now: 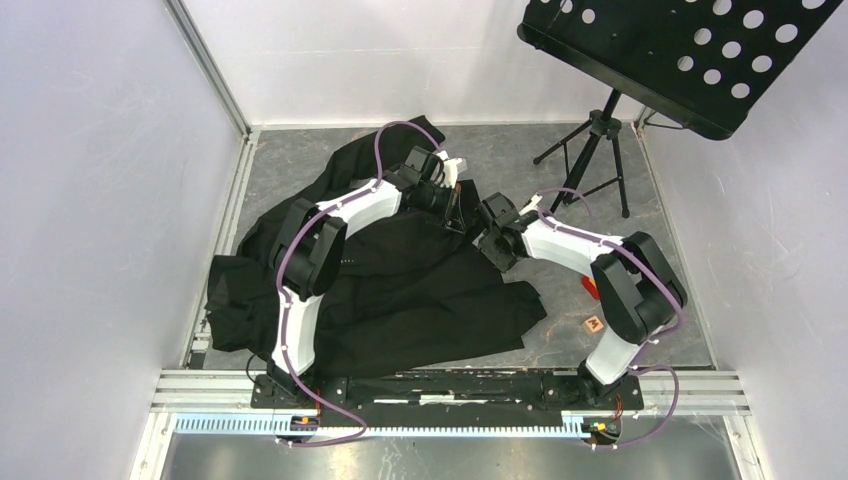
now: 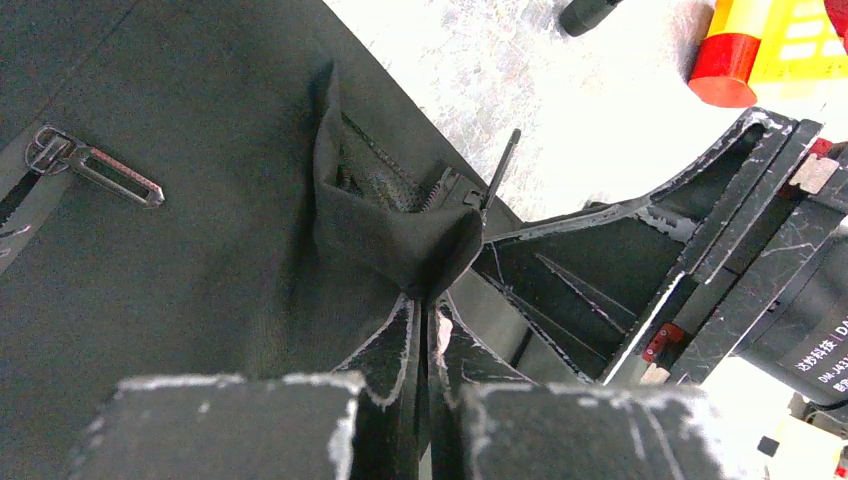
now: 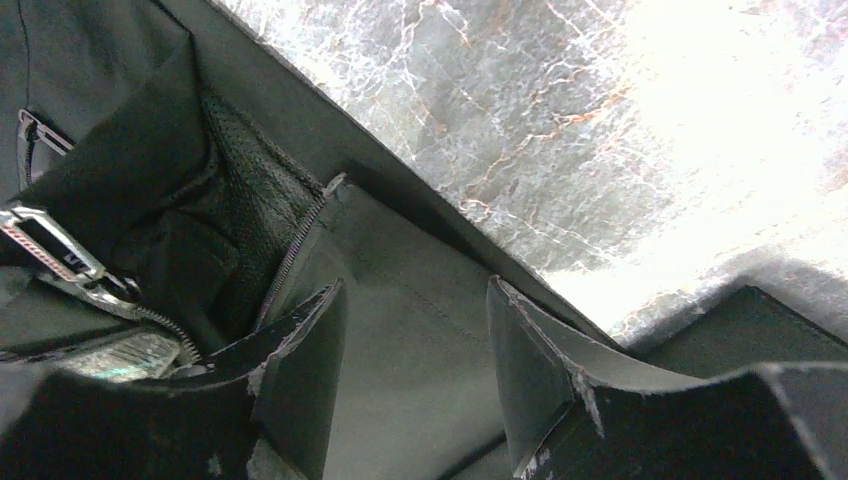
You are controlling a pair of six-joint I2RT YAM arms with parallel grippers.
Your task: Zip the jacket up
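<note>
The black jacket (image 1: 420, 290) lies crumpled on the grey floor, partly under both arms. My left gripper (image 1: 458, 205) is shut on a pinched fold of the jacket's front edge (image 2: 432, 305), which rises from the tips as a peak. Zipper teeth (image 2: 432, 195) and a thin slider tab (image 2: 502, 165) show just beyond that fold. My right gripper (image 1: 487, 240) stands open close beside it. Its fingers straddle a flat strip of jacket fabric (image 3: 412, 320) without pinching it. A line of zipper teeth (image 3: 300, 250) runs just left of its left finger (image 3: 300, 370).
A perforated black music stand (image 1: 690, 50) on a tripod (image 1: 590, 150) stands at the back right. A red and yellow block (image 2: 760, 50) and a small wooden block (image 1: 593, 324) lie right of the jacket. A pocket zipper pull (image 2: 100, 172) shows. White walls close in three sides.
</note>
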